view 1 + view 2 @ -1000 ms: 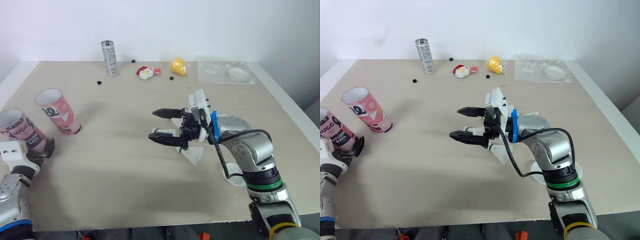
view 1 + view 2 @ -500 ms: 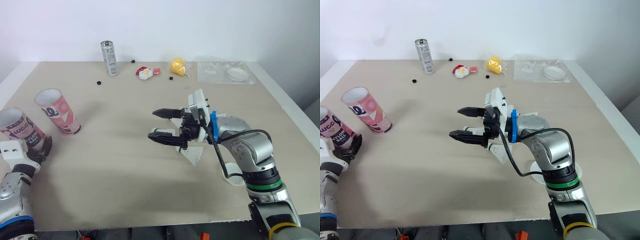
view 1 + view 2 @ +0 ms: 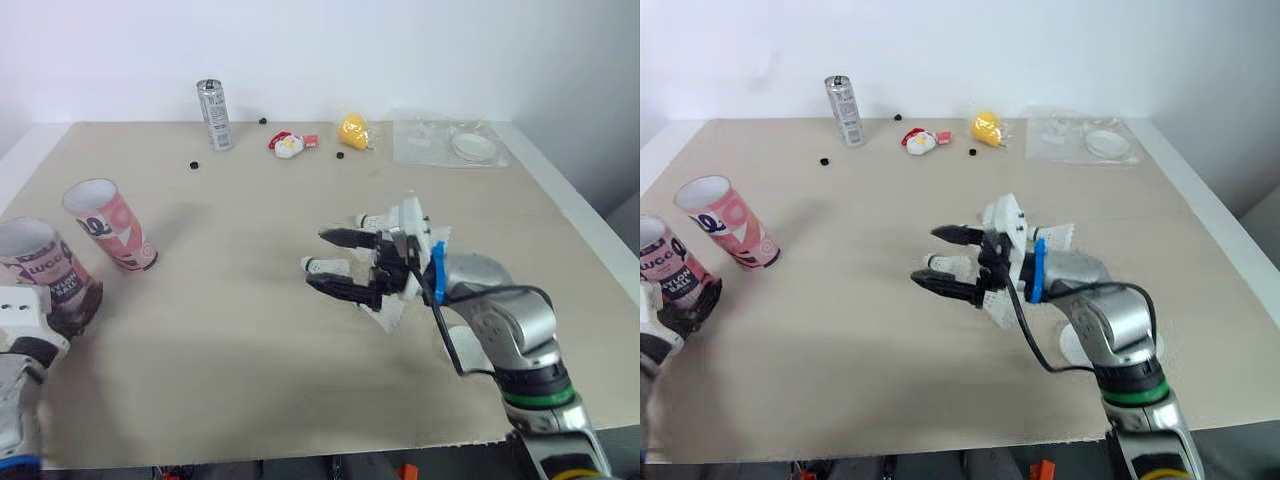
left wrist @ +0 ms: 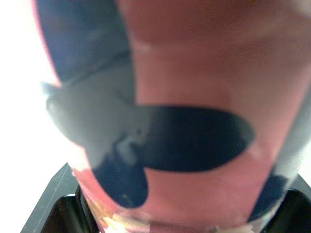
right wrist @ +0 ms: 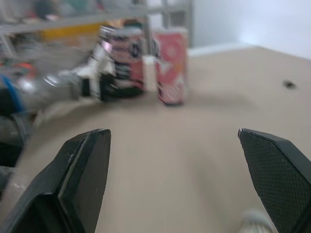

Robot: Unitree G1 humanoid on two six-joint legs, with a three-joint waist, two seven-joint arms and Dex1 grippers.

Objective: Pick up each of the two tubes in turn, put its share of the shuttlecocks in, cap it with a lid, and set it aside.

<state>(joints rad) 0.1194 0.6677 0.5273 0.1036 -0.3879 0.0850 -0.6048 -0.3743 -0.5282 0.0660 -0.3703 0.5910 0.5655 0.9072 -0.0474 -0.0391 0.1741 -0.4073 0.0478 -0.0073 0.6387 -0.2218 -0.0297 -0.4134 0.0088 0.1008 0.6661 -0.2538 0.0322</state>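
- Since a second ago your right gripper (image 3: pixel 318 260) has drawn back a little towards its own side and tilted; both tubes stand where they were
- Nearest you, at the table's (image 3: pixel 220 350) front left corner, your left gripper (image 3: pixel 70 308) is clamped on the base of the dark-labelled tube (image 3: pixel 48 268), which stands open end up, leaning slightly; in the left wrist view its printed wall sits right between the finger bases
- By your right forearm a white lid (image 3: pixel 1076 345) lies flat on the table, partly hidden by the arm
- At mid-table your right gripper hangs over the shuttlecocks (image 3: pixel 388 314), fingers spread wide and holding nothing; one white cork shows between the two fingertips, and whether they touch it you cannot tell
- Just beyond the held tube, the pink tube (image 3: pixel 106 226) stands on the table, upright, mouth open
- Along the far edge, left to right, you have a silver can (image 3: pixel 212 114), a small red-and-white figure (image 3: pixel 287 145), a yellow object (image 3: pixel 352 129) and a clear bag (image 3: pixel 440 145) with another lid inside
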